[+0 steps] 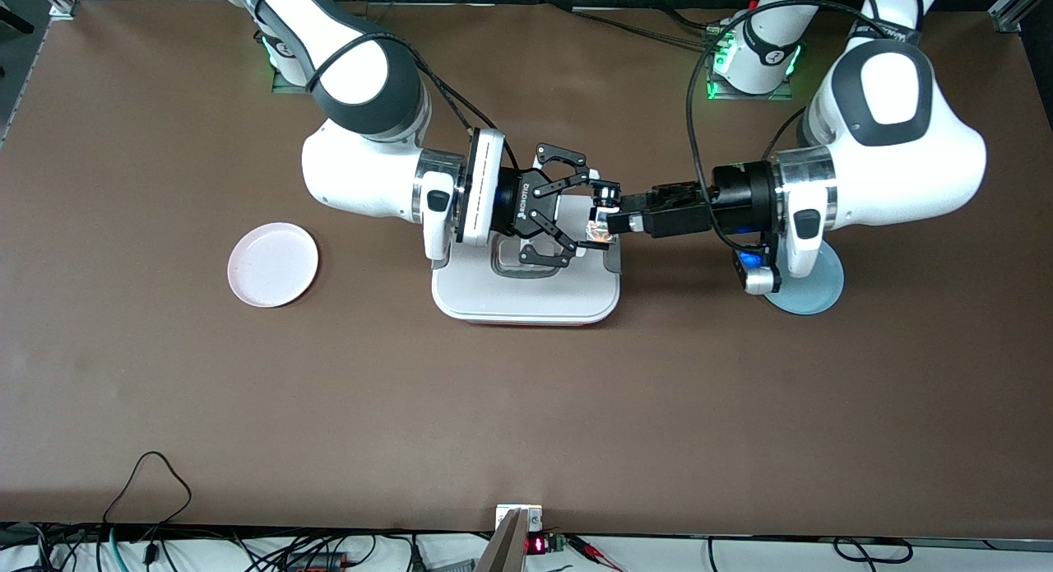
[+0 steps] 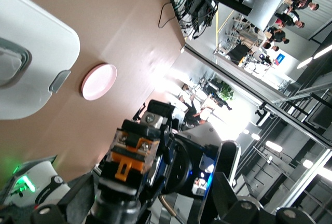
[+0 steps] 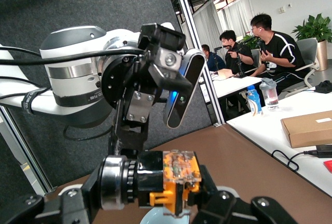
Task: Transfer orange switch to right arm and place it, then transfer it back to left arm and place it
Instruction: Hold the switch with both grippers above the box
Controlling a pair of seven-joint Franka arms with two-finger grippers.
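Your right gripper [image 1: 599, 216] clamps the orange switch [image 1: 600, 229] over the box [image 1: 526, 296], its long axis running across the arms' line. Your left gripper [image 1: 629, 214], fingers spread, meets it. Only the wrist views show its orange end.

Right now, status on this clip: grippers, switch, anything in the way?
Right gripper jaws shut on small black-and-orange switch over large white lidded box. Left gripper jaws open, meeting it at the switch. No contact with box visible.

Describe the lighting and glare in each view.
Front view: even overhead light, soft shadow under the box. Left wrist view: blown-out glare in the room past the table, pink plate glowing. Right wrist view: evenly lit; orange switch sharp in the right end effector.
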